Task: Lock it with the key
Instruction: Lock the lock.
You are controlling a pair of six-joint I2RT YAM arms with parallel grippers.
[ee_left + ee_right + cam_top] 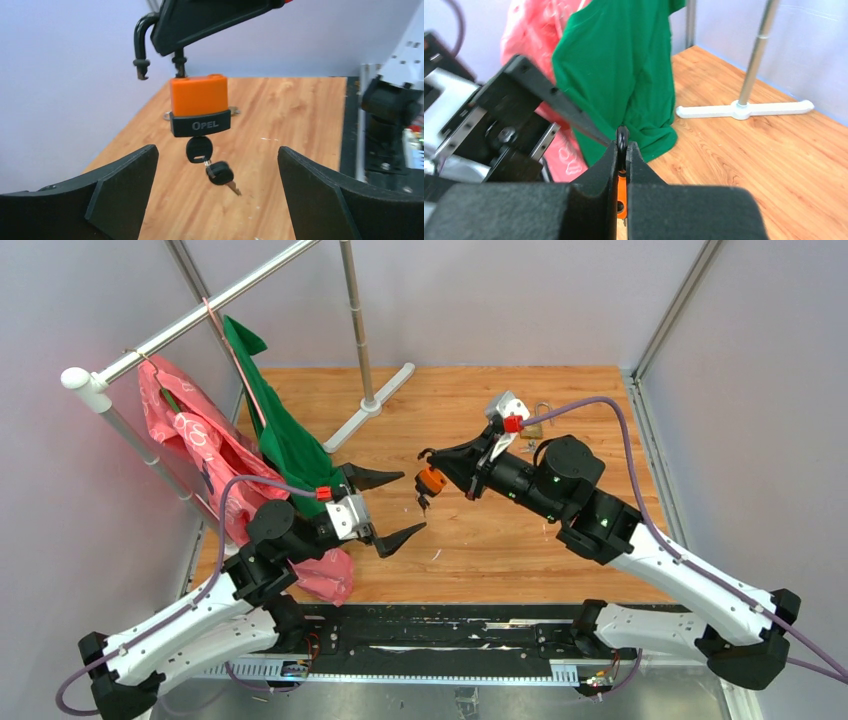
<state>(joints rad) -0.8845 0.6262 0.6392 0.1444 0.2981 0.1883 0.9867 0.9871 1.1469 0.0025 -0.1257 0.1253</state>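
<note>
An orange padlock (431, 480) with a black base hangs above the wooden table (560, 540). My right gripper (432, 458) is shut on its black shackle (141, 45), whose free end stands out of the body. In the right wrist view the shackle (622, 135) is pinched between the fingers, the orange body (622, 192) below. A black-headed key (199, 149) sits in the lock's underside and a second key (220, 173) dangles from it. My left gripper (413, 502) is open, its fingers either side of the keys (216, 150) and short of them, touching nothing.
A clothes rack with a green shirt (285, 435) and a pink garment (200, 440) stands at the left. Its white foot (372, 405) lies on the table behind the grippers. A brass padlock (535, 425) lies at the back right.
</note>
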